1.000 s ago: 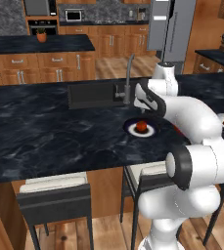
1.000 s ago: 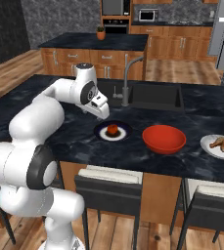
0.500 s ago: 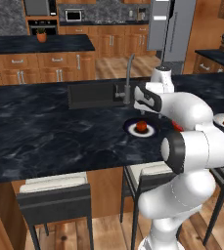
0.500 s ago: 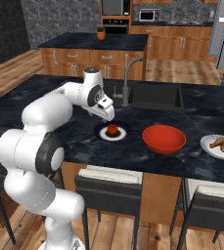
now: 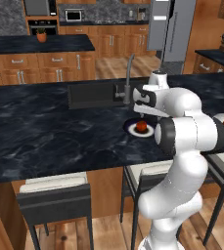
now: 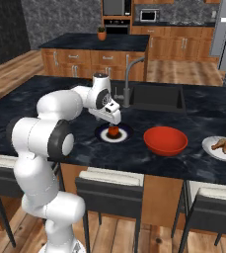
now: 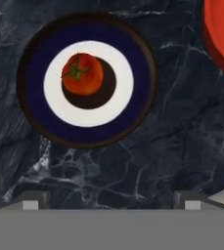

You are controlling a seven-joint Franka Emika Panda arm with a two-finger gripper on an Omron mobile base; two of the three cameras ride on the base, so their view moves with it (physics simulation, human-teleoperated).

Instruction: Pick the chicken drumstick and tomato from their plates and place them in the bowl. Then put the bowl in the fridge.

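Gripper [image 6: 114, 120]: jaws spread wide, empty, now nearer above the tomato [image 7: 82, 74] than a second ago. Tomato: unmoved on navy-rimmed plate [image 7: 33, 88]. Red bowl [image 6: 165, 140] beside; drumstick [image 6: 224, 145] on white plate [image 6: 209, 147].

A dark faucet [image 6: 130, 79] stands beside the black sink [image 6: 156, 97].

No legible text, labels or numbers anywhere.

Even, soft rendered light from overhead across my base views, no harsh glare, faint sheen on the dark marble counter [image 6: 45, 99], dark round plate centre beneath the tomato [image 7: 82, 74], everything slightly soft and low in detail, no edge distortion.
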